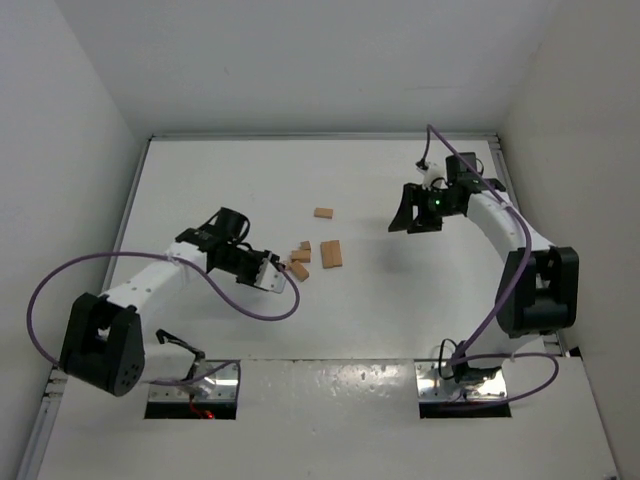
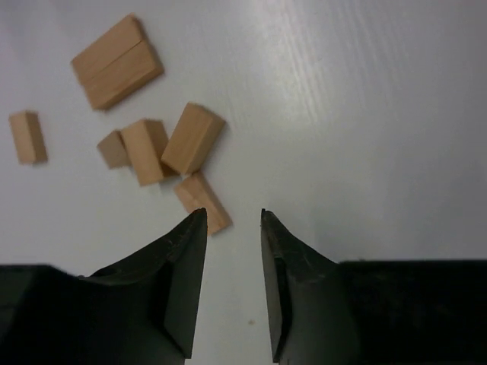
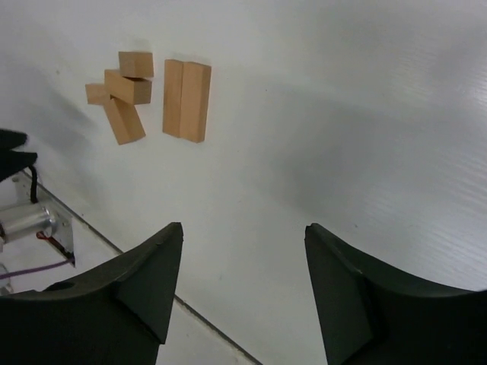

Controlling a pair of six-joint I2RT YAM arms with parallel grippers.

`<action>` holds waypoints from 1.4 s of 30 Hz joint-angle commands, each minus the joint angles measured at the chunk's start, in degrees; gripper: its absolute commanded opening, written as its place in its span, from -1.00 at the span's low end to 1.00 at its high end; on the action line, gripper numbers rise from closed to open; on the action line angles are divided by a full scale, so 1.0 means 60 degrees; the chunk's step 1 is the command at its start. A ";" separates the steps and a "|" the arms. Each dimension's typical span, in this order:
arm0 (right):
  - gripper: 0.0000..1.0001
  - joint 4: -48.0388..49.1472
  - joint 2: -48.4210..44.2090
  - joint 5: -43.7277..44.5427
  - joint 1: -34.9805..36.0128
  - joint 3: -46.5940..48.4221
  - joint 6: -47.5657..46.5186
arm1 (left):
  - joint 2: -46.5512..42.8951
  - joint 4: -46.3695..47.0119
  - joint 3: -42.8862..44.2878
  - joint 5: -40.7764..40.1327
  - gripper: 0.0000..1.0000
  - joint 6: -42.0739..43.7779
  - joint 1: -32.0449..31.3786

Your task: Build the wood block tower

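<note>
Hovering over table (image 1: 400, 300) centre, your left gripper (image 2: 232, 217), jaws slightly apart, empty; wood blocks (image 2: 190, 138) loose just ahead-left, nearest block (image 2: 202, 201) lying diagonal. Right gripper (image 1: 418, 222), jaws wide, empty, well apart.

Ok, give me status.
Left gripper open, empty, beside blocks. Right gripper open, empty, clear of them. Blocks loose, nothing built. Nothing in the way.
</note>
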 commanded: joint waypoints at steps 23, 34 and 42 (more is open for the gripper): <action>0.33 0.0454 0.0248 -0.1494 -0.0962 0.0547 0.0063 | 0.4700 -0.1266 0.2907 0.0424 -0.73 -0.0460 -0.2024; 0.37 0.0541 0.0453 -0.1611 -0.1020 0.0665 0.0166 | 0.5756 -0.1265 0.3964 0.0015 -0.68 -0.1121 -0.2200; 0.37 0.0731 0.0541 -0.1861 -0.1080 0.0577 0.0472 | 0.5434 -0.1354 0.3744 -0.0189 -0.66 -0.0842 -0.2127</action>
